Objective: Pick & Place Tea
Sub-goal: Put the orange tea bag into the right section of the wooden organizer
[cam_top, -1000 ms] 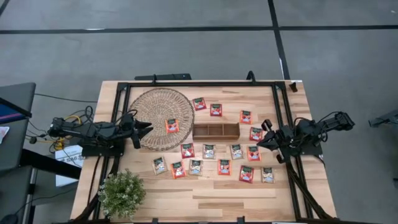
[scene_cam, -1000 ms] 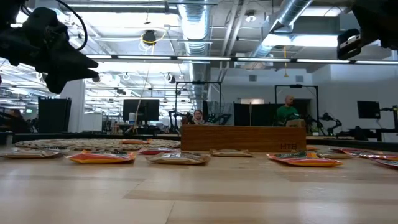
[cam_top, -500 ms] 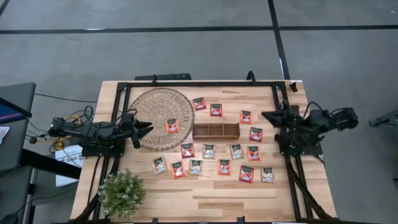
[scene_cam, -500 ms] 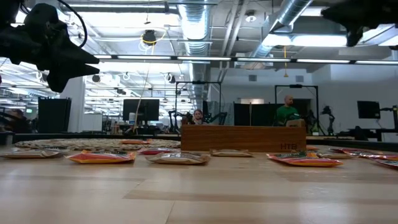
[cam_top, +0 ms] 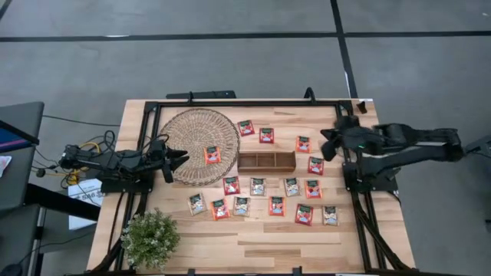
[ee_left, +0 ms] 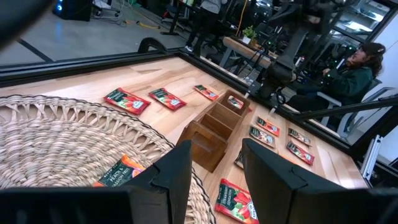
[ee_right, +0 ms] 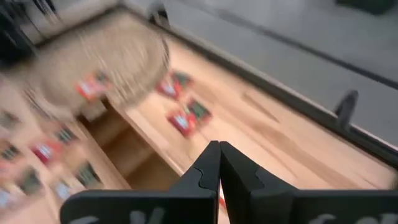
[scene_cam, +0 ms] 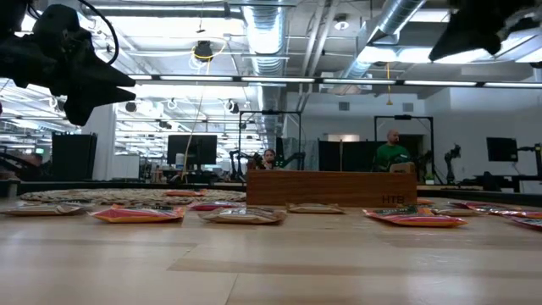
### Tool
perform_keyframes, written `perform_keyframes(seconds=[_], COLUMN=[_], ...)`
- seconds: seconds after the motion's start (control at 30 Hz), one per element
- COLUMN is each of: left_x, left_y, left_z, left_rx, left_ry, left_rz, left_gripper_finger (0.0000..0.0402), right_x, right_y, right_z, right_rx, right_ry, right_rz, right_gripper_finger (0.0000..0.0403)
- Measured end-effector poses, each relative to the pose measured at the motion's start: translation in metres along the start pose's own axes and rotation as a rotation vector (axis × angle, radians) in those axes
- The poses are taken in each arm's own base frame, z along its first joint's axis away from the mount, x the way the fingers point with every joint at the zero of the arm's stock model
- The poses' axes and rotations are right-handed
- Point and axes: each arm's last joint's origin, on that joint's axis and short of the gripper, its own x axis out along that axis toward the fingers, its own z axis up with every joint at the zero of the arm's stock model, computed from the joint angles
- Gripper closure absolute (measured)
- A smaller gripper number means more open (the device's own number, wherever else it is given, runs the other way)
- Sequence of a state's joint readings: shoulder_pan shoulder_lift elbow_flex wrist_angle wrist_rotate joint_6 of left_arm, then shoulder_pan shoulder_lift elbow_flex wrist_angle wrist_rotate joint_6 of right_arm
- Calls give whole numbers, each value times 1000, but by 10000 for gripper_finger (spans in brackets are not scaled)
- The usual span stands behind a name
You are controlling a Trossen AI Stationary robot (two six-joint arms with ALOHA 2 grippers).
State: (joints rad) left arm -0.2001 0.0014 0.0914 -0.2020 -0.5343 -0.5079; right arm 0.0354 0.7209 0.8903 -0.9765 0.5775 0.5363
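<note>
Several flat square tea sachets, red-orange and pale, lie on the wooden table around the brown compartment tray [cam_top: 266,161]; one red sachet [cam_top: 212,155] lies on the round woven mat [cam_top: 198,142]. My left gripper [cam_top: 181,159] hovers open at the mat's left rim, and the left wrist view shows the gap between its fingers [ee_left: 214,180]. My right gripper [cam_top: 326,146] is shut and empty, well above the table to the right of the tray, near a red sachet [cam_top: 303,143]; its fingertips meet in the right wrist view [ee_right: 219,163].
A potted plant [cam_top: 150,238] stands at the table's near left corner. A black frame [cam_top: 245,102] runs along the far and side edges. Bare wood lies near the front edge [cam_top: 268,249]. People sit in the room beyond the table [scene_cam: 391,148].
My right gripper has swung from beside the right rail toward the table's far edge and risen, its arm reaching back over the right rail past the table's right edge. It has stayed shut. The left arm and the sachets have kept still.
</note>
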Motion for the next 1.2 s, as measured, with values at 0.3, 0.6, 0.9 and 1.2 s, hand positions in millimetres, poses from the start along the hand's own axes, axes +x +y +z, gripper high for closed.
perform_keyframes(seconds=[0.3, 0.6, 0.9, 1.2], left_x=[0, 0, 0, 0], left_y=[0, 0, 0, 0], left_z=[0, 1, 1, 1], left_rx=[-2, -3, -3, -1], left_ry=[-1, -2, -3, -3], left_rz=[-1, -2, -2, -2], left_gripper_finger=[269, 269, 269, 269], right_x=[68, 129, 175, 213], right_y=[-5, -42, -67, -65], right_z=[41, 44, 31, 13], right_rx=[-318, -349, -260, -276], right_ry=[298, 547, 695, 817], right_rz=[-89, 145, 198, 227], right_gripper_finger=[403, 398, 296, 202])
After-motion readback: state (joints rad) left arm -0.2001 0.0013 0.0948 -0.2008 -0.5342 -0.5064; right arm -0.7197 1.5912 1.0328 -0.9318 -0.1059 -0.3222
